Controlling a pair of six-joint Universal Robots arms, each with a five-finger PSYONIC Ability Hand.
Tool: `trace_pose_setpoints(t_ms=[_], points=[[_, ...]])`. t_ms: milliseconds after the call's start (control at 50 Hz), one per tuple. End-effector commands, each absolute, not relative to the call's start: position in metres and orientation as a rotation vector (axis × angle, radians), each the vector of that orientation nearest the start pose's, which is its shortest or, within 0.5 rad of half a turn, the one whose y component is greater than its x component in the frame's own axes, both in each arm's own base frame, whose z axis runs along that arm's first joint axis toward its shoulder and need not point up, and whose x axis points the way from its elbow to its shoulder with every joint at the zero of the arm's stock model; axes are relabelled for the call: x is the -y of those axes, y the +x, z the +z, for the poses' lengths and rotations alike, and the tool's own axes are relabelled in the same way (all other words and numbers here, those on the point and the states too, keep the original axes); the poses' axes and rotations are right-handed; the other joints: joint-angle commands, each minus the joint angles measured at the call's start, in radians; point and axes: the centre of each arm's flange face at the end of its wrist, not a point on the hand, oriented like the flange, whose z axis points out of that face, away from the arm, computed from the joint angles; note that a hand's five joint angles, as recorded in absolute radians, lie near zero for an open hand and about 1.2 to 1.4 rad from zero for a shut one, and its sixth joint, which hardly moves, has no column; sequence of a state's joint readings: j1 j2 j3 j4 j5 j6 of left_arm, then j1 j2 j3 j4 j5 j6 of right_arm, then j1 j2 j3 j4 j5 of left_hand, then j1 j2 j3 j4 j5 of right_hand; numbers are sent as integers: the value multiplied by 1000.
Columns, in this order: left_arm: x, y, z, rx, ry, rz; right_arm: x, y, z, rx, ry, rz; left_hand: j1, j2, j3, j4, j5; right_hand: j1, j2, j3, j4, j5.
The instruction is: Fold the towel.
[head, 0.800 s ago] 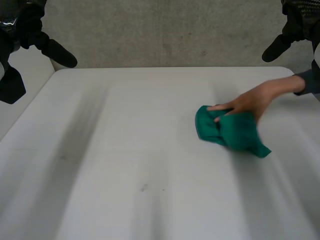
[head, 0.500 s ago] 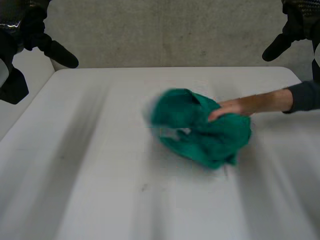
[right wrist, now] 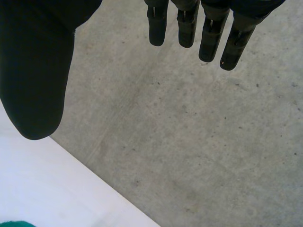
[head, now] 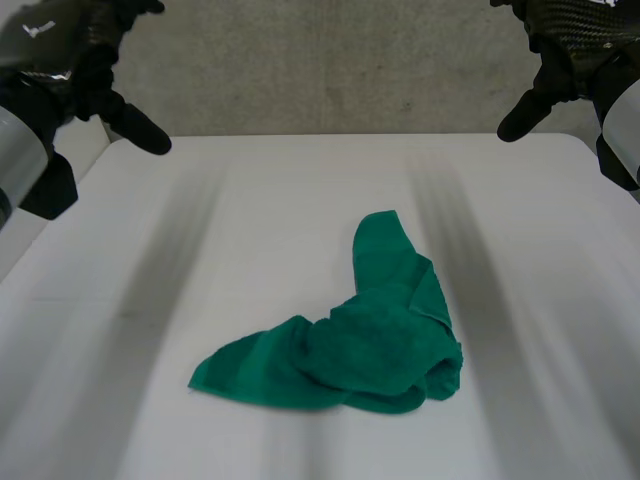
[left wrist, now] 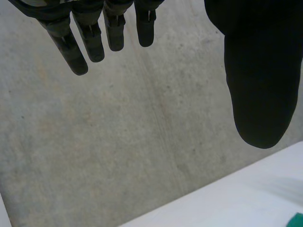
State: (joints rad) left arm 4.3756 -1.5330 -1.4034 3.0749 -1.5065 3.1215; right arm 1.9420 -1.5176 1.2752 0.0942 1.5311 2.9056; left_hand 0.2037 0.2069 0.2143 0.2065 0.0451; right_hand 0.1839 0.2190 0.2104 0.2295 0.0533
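Note:
A green towel (head: 360,340) lies crumpled on the white table (head: 250,250), a little right of the middle, one end trailing toward the near left. My left hand (head: 95,50) hangs raised over the far left corner, well away from the towel, fingers (left wrist: 75,42) straight and thumb spread: open and empty. High over the far right corner my right hand (head: 560,45) is held the same way, fingers (right wrist: 208,33) straight, nothing in it. A sliver of the towel (left wrist: 297,220) peeks in beyond my left thumb, and another bit of towel (right wrist: 14,223) below my right thumb.
A concrete wall (head: 330,60) stands behind the table's far edge. The table's rounded far right corner (head: 575,140) is near my right hand.
A person's hand that was dragging and shaking out the towel has withdrawn. The towel now lies nearer the front, spread wider. Both my hands have shifted slightly inward.

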Motion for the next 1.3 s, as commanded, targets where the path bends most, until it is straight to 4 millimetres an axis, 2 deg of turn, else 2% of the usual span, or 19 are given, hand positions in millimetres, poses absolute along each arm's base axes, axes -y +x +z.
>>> trace_pose_setpoints(t_ms=[20, 200, 240, 300, 320, 460, 580, 660, 680, 700, 740, 820, 880, 900, 980, 1080, 1180, 1260, 1300], points=[[240, -245, 338, -2399, 544, -2435, 256, 247, 358, -1933, -760, -2221, -5, -8, -15, -8, -21, -9, -44, -36, -55, -53], [206, -274, 273, -2660, 861, -2010, 237, 258, 309, -2079, -1289, -2000, -2, -5, -13, -5, -18, -9, -44, -36, -55, -53], [177, -283, 232, -2770, 1008, -1796, 234, 263, 287, -2091, -1435, -1928, -2, -5, -13, -5, -18, -9, -44, -36, -55, -53], [171, -281, 215, -2793, 1018, -1719, 234, 263, 269, -2081, -1583, -1871, 1, -2, -10, -2, -15, -9, -44, -36, -55, -53], [167, -279, 193, -2799, 1006, -1654, 232, 265, 256, -2044, -1676, -1827, 4, 1, -7, 1, -12, -9, -44, -36, -55, -53], [165, -275, 153, -2720, 921, -1661, 227, 284, 200, -1735, -1933, -1669, 115, 112, 105, 113, 99, 79, 44, 53, 34, 36], [165, -278, 135, -2712, 918, -1634, 244, 282, 170, -1762, -1920, -1608, 279, 276, 269, 276, 263, 353, 318, 326, 307, 309], [168, -281, 133, -2705, 915, -1657, 251, 284, 153, -1786, -1920, -1574, 527, 523, 516, 524, 511, 672, 637, 646, 627, 628], [169, -281, 133, -2703, 912, -1661, 255, 284, 151, -1800, -1916, -1582, 640, 637, 629, 637, 624, 996, 961, 969, 950, 952], [172, -282, 134, -2691, 900, -1698, 259, 284, 152, -1808, -1909, -1598, 1010, 1007, 1000, 1007, 994, 1188, 1153, 1162, 1142, 1144], [174, -284, 135, -2677, 894, -1734, 264, 286, 156, -1828, -1880, -1637, 1192, 1189, 1181, 1189, 1176, 1212, 1177, 1186, 1167, 1168], [179, -288, 141, -2643, 878, -1821, 283, 283, 169, -1932, -1657, -1742, 1193, 1189, 1182, 1190, 1177, 1212, 1177, 1186, 1167, 1168], [183, -289, 147, -2613, 877, -1860, 295, 272, 193, -1997, -1426, -1819, 1193, 1189, 1182, 1190, 1177, 1212, 1177, 1186, 1167, 1168], [186, -289, 155, -2580, 871, -1903, 297, 268, 208, -2002, -1335, -1860, 1193, 1189, 1182, 1190, 1177, 1212, 1177, 1186, 1167, 1168], [200, -283, 178, -2503, 815, -1995, 298, 258, 229, -2036, -1193, -1892, 1193, 1189, 1182, 1190, 1177, 1212, 1177, 1186, 1167, 1168], [225, -265, 195, -2408, 761, -2014, 293, 242, 220, -2255, -1211, -1741, 1193, 1189, 1182, 1190, 1177, 1212, 1177, 1186, 1167, 1168], [232, -261, 194, -2370, 820, -1989, 291, 235, 204, -2443, -1406, -1524, 1193, 1189, 1182, 1190, 1177, 1212, 1177, 1186, 1167, 1168], [250, -270, 204, -2252, 907, -2037, 317, 241, 224, -2357, -1347, -1771, 1193, 1189, 1182, 1190, 1177, 1212, 1177, 1186, 1167, 1168], [268, -276, 228, -2162, 865, -2136, 334, 247, 244, -2254, -1252, -1978, 1193, 1189, 1182, 1190, 1177, 1212, 1177, 1186, 1167, 1168]])
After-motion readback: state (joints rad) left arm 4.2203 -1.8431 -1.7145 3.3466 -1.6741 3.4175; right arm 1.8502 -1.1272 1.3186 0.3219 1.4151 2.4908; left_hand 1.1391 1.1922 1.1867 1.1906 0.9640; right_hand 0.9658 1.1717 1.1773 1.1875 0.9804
